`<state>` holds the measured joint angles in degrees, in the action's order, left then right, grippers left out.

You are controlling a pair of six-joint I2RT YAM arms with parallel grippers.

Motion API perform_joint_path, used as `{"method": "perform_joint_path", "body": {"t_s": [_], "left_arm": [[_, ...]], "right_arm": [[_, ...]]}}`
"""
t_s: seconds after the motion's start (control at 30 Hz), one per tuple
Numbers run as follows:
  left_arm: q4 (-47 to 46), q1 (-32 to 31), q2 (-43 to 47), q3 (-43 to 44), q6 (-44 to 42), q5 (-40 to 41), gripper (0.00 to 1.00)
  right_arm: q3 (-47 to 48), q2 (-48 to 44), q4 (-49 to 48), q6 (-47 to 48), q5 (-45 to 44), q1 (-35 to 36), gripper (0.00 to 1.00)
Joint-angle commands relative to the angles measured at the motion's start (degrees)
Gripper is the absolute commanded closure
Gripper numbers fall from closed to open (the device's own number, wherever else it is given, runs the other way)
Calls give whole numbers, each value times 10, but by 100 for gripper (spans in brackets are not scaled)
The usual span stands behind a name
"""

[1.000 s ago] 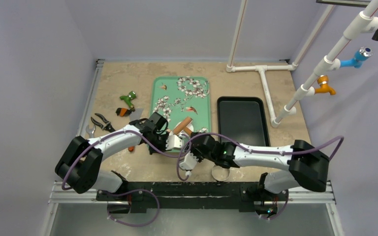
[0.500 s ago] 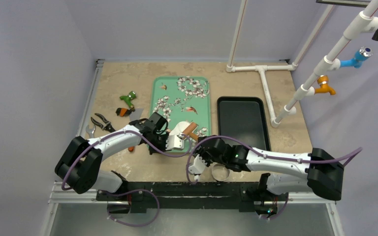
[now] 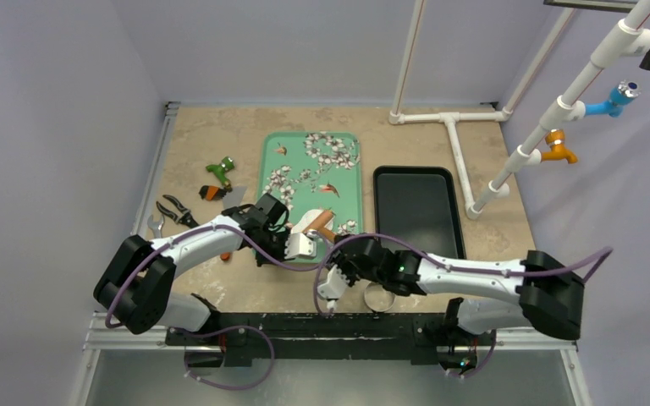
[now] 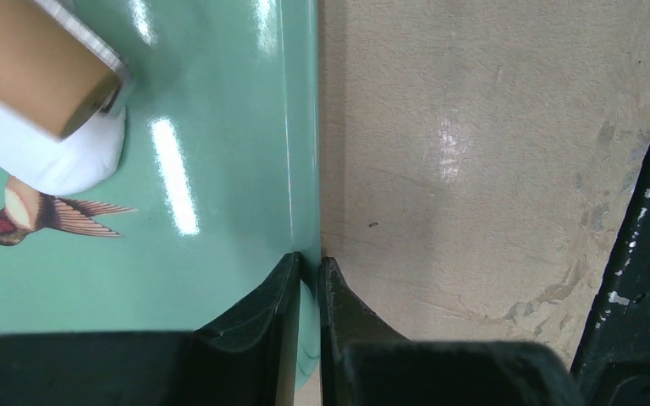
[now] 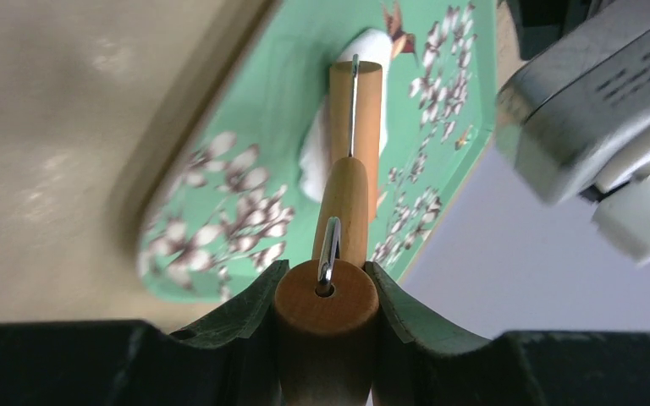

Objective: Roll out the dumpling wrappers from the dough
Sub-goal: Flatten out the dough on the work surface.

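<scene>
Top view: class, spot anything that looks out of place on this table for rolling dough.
Left of the green tray, black pliers, a wrench and a green drill-shaped tool lie on the table, which is odd for kitchen work. Nothing looks spilled or damaged.

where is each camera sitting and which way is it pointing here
Top external: above and behind the bases, looking down on the table; both arms show.
Left wrist: on the left arm, looking down past the left pincer clamped on the green tray rim.
Right wrist: on the right arm, looking along the rolling pin held in the right pincer.
Shared: both wrist views show the dough under the pin on that tray.
</scene>
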<state>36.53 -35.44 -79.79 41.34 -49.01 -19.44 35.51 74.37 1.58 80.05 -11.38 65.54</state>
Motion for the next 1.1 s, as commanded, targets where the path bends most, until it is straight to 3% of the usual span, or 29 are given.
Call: {"method": "perform_joint_path", "body": {"t_s": [0.0,0.1,0.37,0.5,0.77,1.07], "left_arm": [[25,-5,-4,-11,1,-29,100],[25,-5,-8,-9,2,-27,100],[26,-6,-11,-7,3,-26,100],[25,-6,-8,-9,3,-27,100],[23,-5,-11,-7,3,-26,100],[24,-5,-7,-10,2,-27,100]], "right_arm": [[-55,-67,169,-53,3,7,100],[-67,-65,131,-50,7,7,100],[35,109,67,-6,36,6,100],[11,72,93,-24,34,6,100],[-43,-79,277,-80,-42,9,100],[-2,6,201,-51,-34,9,100]]}}
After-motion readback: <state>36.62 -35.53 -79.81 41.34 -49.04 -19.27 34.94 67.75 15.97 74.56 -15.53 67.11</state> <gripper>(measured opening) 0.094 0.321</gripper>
